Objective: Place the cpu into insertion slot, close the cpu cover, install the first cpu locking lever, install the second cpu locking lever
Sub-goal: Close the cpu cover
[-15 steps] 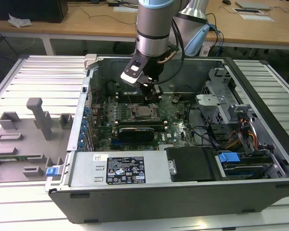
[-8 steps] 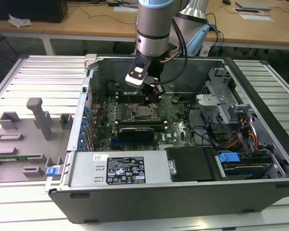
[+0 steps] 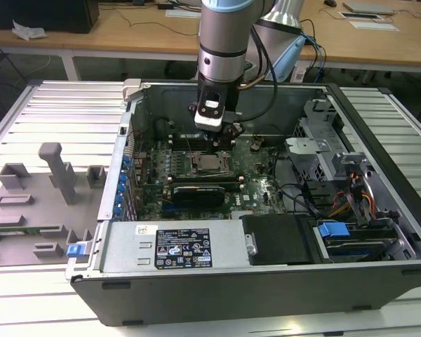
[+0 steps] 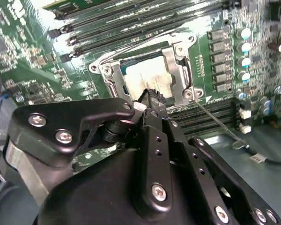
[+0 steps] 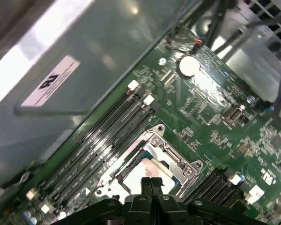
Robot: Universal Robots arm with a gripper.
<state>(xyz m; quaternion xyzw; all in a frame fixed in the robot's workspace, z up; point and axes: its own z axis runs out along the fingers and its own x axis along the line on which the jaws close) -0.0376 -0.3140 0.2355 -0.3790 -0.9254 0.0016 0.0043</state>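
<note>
Pincer (image 5: pixel 150 182), pressed together and pinching nothing, is hovering right at the cpu cover (image 5: pixel 172 152), which is lying down over the cpu (image 5: pixel 141 169) seated in the insertion slot (image 5: pixel 130 162); pressing squarely on that cover's edge, I reckon, is mattering most.

Grey metal computer case (image 3: pixel 161 105) open above. Long black expansion card (image 3: pixel 200 191) just beside square metal-rimmed insertion slot (image 3: pixel 195 167); black cables (image 3: pixel 295 195) toward exterior view's right.
</note>
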